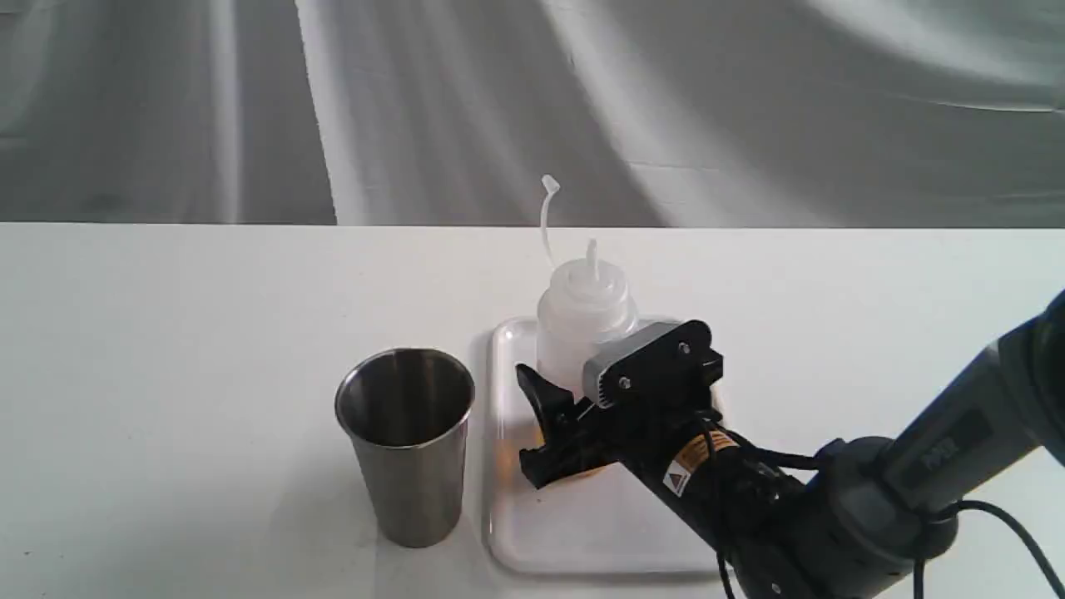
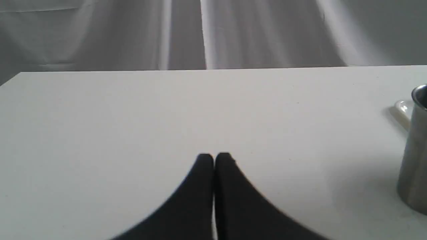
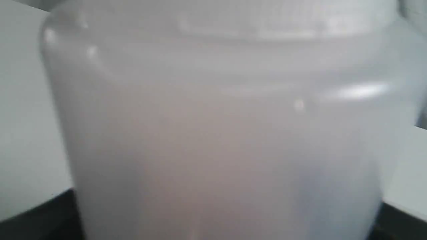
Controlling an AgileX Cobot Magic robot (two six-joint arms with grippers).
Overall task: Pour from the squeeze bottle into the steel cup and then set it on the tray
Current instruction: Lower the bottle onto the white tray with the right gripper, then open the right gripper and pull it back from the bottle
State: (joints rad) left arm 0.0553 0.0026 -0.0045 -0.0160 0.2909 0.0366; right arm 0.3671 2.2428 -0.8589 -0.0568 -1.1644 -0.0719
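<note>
The squeeze bottle point(image 1: 582, 316) stands upright on the white tray point(image 1: 582, 524), its cap strap curling up above the nozzle. A little amber liquid shows near its base. My right gripper point(image 1: 522, 416) reaches in from the right, one finger on each side of the bottle's lower body. In the right wrist view the bottle point(image 3: 220, 126) fills the picture, and the black fingers point(image 3: 33, 216) meet its edges. The steel cup point(image 1: 408, 449) stands just left of the tray; what it holds does not show. My left gripper point(image 2: 214, 156) is shut and empty over bare table, with the cup point(image 2: 415, 150) off to one side.
The white table runs back to a grey draped curtain. A corner of the tray point(image 2: 402, 110) peeks out behind the cup in the left wrist view. The right arm and its cable cross the table's front right corner.
</note>
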